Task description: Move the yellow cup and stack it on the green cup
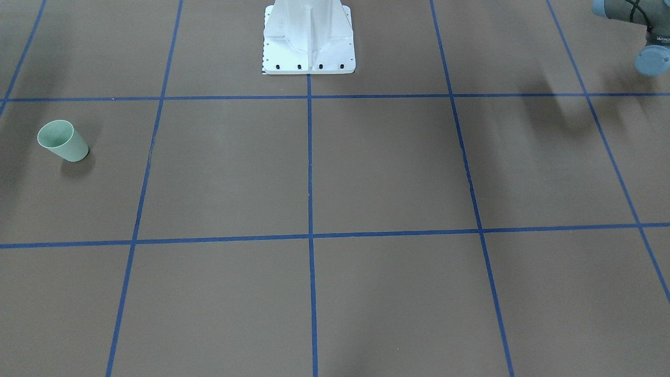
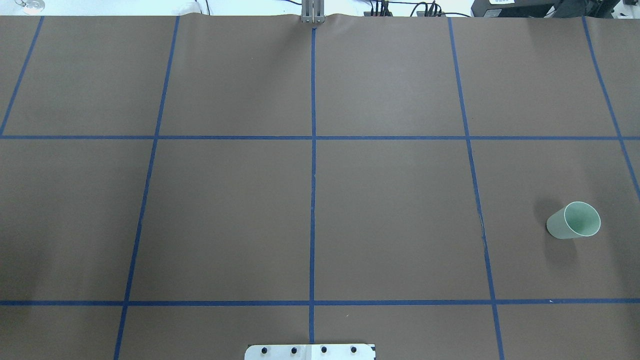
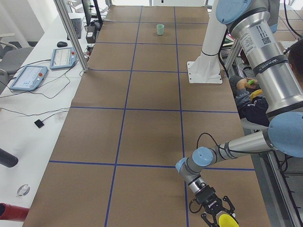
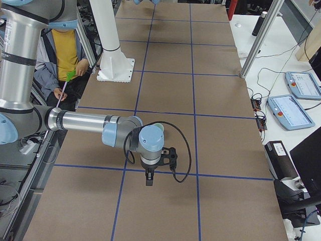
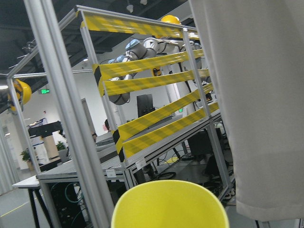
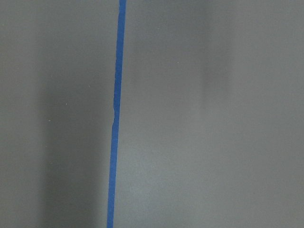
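The green cup (image 1: 63,140) stands upright on the brown table, on the robot's right side (image 2: 574,220), and shows far off in the exterior left view (image 3: 160,29). The yellow cup (image 3: 227,221) sits at the fingers of my left gripper (image 3: 218,213), near the table's left end by the robot's edge. Its rim fills the bottom of the left wrist view (image 5: 169,204). That gripper is shut on it. My right gripper (image 4: 149,179) points down above the table, apart from both cups. I cannot tell whether it is open or shut.
The white robot pedestal (image 1: 309,39) stands at the table's middle on the robot's side. A seated person (image 4: 67,55) is beside the table behind the arms. Touch panels (image 3: 28,78) and an aluminium post (image 3: 71,33) stand along the far side.
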Action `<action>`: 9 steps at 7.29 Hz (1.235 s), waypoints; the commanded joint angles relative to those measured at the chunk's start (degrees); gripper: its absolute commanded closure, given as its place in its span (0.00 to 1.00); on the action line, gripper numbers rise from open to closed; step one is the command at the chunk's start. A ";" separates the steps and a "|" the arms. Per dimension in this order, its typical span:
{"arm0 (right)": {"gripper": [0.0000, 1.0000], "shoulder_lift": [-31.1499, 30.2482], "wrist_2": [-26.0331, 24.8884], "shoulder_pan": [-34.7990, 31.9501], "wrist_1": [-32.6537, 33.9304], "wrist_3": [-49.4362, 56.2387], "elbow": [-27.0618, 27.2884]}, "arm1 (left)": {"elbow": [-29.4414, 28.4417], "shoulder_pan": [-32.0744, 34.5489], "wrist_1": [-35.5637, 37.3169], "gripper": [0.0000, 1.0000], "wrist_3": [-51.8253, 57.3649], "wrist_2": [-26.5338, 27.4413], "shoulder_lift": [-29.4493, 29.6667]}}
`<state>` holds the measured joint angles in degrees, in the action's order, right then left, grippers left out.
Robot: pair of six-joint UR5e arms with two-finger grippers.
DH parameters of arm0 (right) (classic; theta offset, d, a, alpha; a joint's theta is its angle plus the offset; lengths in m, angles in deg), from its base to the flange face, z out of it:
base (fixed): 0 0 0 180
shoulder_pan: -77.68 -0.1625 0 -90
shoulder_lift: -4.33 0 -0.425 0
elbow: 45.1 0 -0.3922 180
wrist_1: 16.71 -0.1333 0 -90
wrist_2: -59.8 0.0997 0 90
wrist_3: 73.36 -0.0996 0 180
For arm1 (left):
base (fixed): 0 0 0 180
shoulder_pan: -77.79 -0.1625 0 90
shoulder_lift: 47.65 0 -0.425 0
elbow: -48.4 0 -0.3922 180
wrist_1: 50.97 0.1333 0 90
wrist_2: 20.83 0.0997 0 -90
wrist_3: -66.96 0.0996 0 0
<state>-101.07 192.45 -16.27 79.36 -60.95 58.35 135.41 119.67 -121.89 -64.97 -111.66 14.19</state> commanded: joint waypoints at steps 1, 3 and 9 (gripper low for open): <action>0.00 0.80 -0.02 0.00 0.00 -0.02 1.05 | 0.09 10.37 -7.61 0.58 9.81 16.06 1.52; 0.00 1.77 0.07 0.00 0.00 -0.11 1.06 | -0.17 16.80 -17.61 0.59 18.34 27.50 4.50; 0.00 2.21 -0.02 0.00 -7.30 -0.19 0.09 | -1.84 21.93 -61.65 0.62 43.74 35.81 9.51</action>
<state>-99.01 192.45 -16.27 72.44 -61.12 58.44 133.97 141.40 -175.55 -26.03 -76.14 21.24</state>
